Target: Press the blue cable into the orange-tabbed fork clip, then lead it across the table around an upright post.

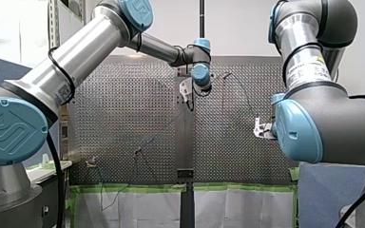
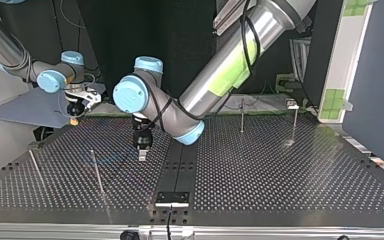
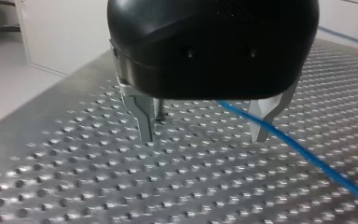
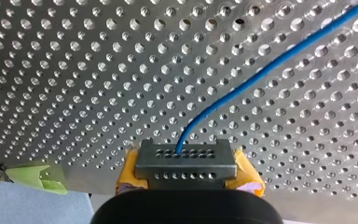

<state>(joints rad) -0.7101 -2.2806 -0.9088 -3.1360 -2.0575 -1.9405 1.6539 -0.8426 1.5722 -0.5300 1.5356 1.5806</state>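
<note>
Above the perforated metal bench [image 3: 74, 177], the black left hand [image 3: 203, 137] stands spread, the thin blue cable [image 3: 307, 157] running between its metal fingers; the yellow-padded right hand [image 4: 185, 156] pinches that cable close to the bench.

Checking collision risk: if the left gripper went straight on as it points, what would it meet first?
Likely the perforated table under the open left gripper; the blue cable by one fingertip might touch first, depth unclear.

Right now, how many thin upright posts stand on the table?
4, in the top view: first post by its left edge, second post just right of it, third post right of centre, fourth post farther right. More may be hidden.
</note>
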